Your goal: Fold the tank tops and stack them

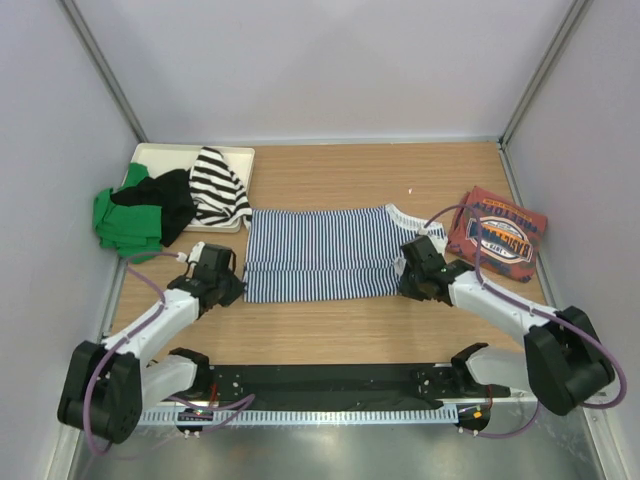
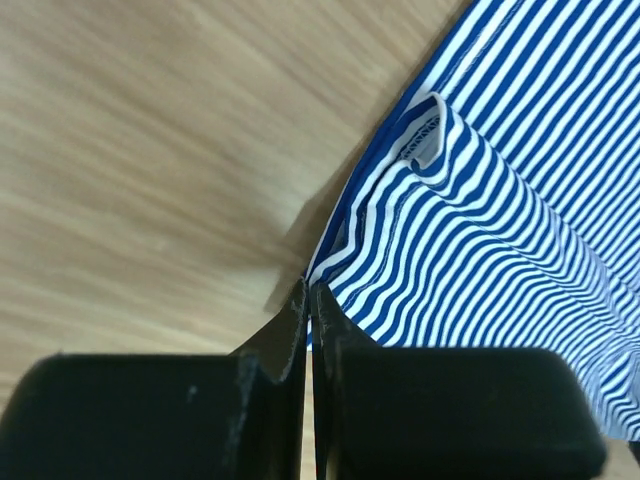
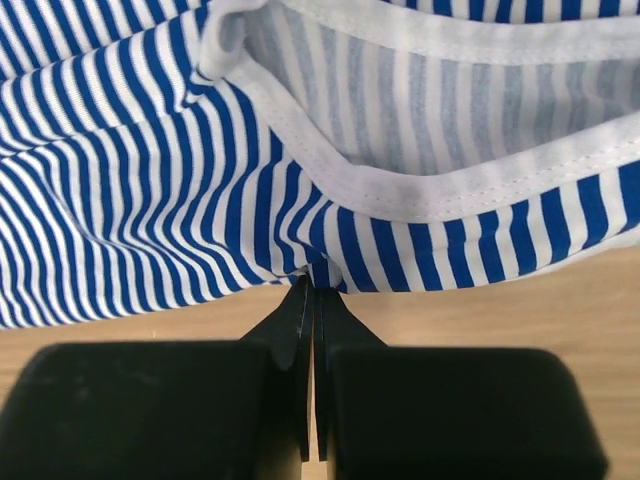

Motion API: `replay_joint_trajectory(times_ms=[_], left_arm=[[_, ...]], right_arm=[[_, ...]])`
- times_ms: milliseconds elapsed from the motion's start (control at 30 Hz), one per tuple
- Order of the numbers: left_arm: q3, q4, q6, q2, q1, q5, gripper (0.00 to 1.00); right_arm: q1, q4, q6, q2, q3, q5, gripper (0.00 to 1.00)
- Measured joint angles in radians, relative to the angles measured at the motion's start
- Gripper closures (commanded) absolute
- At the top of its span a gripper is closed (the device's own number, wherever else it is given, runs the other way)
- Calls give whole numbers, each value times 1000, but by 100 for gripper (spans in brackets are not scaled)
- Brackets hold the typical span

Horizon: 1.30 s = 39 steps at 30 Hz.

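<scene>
Two pincers are at work, each pressed tight together on the near edge of the navy-and-white striped tank top (image 1: pixel 320 255). The left gripper (image 2: pixel 308 300) has the hem corner and the right gripper (image 3: pixel 313 290) has the edge just below the white-bound armhole, with the stripes bunching toward both nips. (Whether the left one has caught both layers or only the upper I cannot tell, as its wrist view sits too close.) The top lies across the middle of the table (image 1: pixel 350 180) with its near side folded over, neck end to the right and hem to the left, between the two arms.

Progress looks early to me. The brick-red tank top (image 1: pixel 497 235) lies logo up at the right, just beside the striped one's neck end, and seems already folded. The striped one is only at the start of its fold, and nothing is stacked. Left to do is a heap (image 1: pixel 160 205) of green, black and broad-striped cloth, spilling off the tray (image 1: pixel 240 155) at far left.

That heap lies near the hem's far corner, so a fold carried away from the arms might brush it.
</scene>
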State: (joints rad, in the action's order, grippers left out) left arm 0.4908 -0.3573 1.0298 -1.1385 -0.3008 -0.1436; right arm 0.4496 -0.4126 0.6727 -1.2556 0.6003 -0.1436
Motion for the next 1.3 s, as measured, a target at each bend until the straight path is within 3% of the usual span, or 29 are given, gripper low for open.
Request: replay_joint_trajectory(times_ms=[100,233,300,367,600,633,800,1033,1300], left_arm=[[-44,-36,11,109,-3,6,100],[-87,-78,15,201,-11,30,63],[-92,-117,14,230,-18,39,56],[-90,-150,15,261,-23,37,53],[5,-246,-18,307,-26,-40,43],[30,-242,-29,293,-26,-47,38],[155,-129,-130,132,-26,-47,35],[399,1,-266,-198,-25,-48,41],[706,51,-365,-545,-25,-67,42]], right_arm=[[69,-42,53,97,-45,-24,92],[109,-90,108,187,-90,-36,75],[111,-120,129,219,-94,-47,56],[111,-145,138,261,-93,-66,51],[111,-191,76,300,31,-129,53],[110,-181,56,278,65,-136,55],[23,-99,-35,69,243,-89,58],[-114,3,-135,-252,443,13,57],[-127,24,-249,-583,754,24,52]])
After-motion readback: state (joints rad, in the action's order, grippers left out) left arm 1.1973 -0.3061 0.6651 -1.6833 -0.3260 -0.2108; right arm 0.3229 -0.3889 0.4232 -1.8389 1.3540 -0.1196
